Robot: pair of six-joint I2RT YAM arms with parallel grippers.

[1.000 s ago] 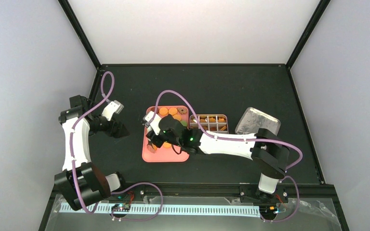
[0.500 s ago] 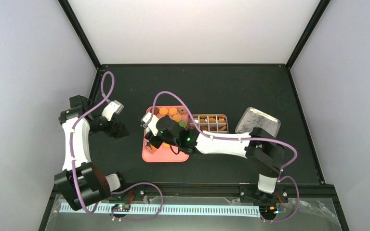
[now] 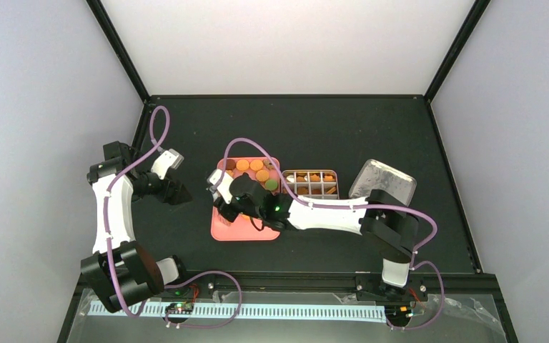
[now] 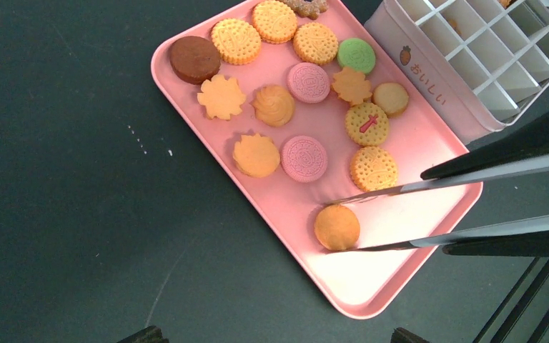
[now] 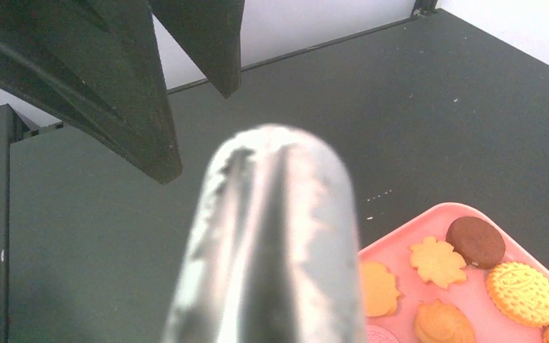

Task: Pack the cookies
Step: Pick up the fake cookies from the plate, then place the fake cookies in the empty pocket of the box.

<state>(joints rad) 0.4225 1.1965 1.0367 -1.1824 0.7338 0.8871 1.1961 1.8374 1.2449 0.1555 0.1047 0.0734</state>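
Left wrist view: right end effector (image 3: 227, 209) clamps tongs (image 4: 472, 176) straddling a likely light, brittle cookie (image 4: 337, 226); pinch its rim gently.

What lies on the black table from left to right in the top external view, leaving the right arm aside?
left gripper, open → pink rectangular plastic tray → pale box divided into compartments → shiny silvery rectangular object

Black table (image 3: 343, 121), pale walls (image 3: 279, 43)
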